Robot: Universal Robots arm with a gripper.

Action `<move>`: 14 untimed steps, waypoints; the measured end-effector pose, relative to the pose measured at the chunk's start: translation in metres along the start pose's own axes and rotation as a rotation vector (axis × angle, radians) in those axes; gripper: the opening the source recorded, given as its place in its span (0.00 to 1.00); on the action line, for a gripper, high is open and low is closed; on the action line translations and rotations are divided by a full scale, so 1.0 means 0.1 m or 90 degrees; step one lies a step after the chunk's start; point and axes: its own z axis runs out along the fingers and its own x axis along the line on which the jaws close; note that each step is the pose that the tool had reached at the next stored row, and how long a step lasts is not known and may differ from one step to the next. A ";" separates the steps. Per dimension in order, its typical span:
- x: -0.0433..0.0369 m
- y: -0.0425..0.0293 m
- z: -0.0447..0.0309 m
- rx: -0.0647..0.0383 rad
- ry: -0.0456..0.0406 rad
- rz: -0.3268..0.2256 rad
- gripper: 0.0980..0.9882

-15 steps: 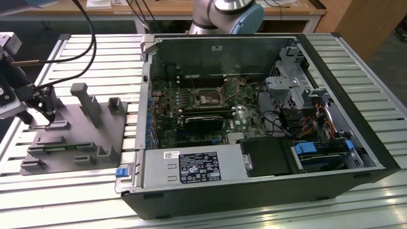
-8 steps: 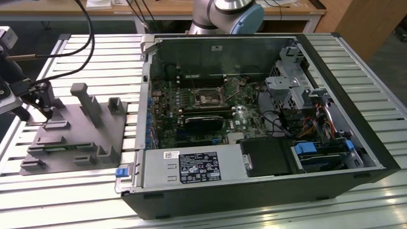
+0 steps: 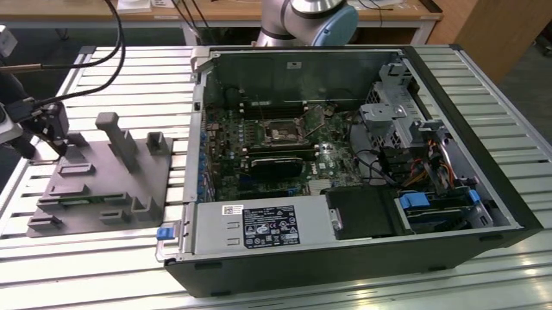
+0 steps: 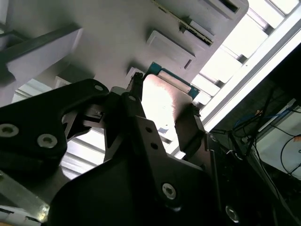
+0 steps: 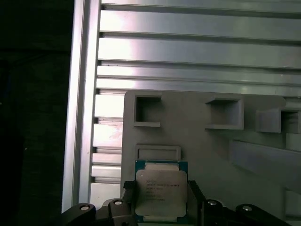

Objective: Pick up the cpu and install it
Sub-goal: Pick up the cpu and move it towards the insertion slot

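One end effector (image 3: 57, 147) is hanging at the exterior view's left over the grey fixture (image 3: 103, 187) on the bench (image 3: 86, 274). I am seeing the cpu (image 5: 161, 194) held up clear of that fixture, between the end effector's fingers and centred within its span in both wrist views. The chip is looking nearly square, so no axis is dominating. It is being clamped, not merely bracketed. Rightward, the socket (image 3: 282, 134) is sitting inside the open case (image 3: 258, 226).
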 end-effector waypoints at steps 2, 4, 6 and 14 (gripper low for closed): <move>0.001 0.002 -0.047 -0.001 0.0000 0.000 0.48; 0.001 0.006 -0.099 -0.001 0.0000 0.000 0.48; 0.001 0.008 -0.152 -0.002 0.0000 0.000 0.48; 0.003 0.020 -0.364 -0.004 -0.0002 0.000 0.48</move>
